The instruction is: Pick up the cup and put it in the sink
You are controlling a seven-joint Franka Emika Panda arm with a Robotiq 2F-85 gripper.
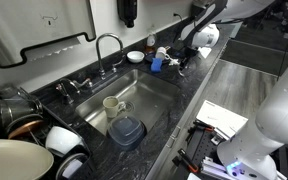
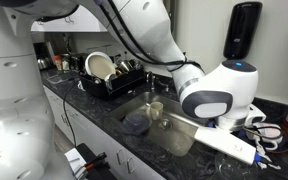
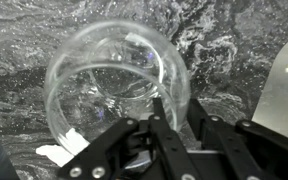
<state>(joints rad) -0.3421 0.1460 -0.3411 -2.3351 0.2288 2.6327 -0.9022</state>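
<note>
1. The cup, a small clear handleless glass tumbler, stands upright on the black speckled countertop. In the wrist view I look straight down into its round mouth, and the stone shows through its base.

2. The pincer is at the cup's near rim. Its black fingers are set narrow. One is inside the glass wall and one outside, and they are still closing, not yet clamped on that wall.

3. To one side of the pincer, at the edge of the wrist view, is a pale rounded object. I cannot identify it.

4. In an exterior view the pincer is low over the counter, past the far end of the rectangular stainless-steel sink. I cannot pick out the cup in that view because it is too small and too clear. A blue object sits just beside the pincer, on its sink side.

5. Further out on the same side are a small white bowl and a tall curved chrome faucet.

6. In the basin, well apart from the pincer, are a cream handled mug and a dark blue square container.

7. Beyond the sink, farthest from the pincer, a black dish rack holds plates.
</note>
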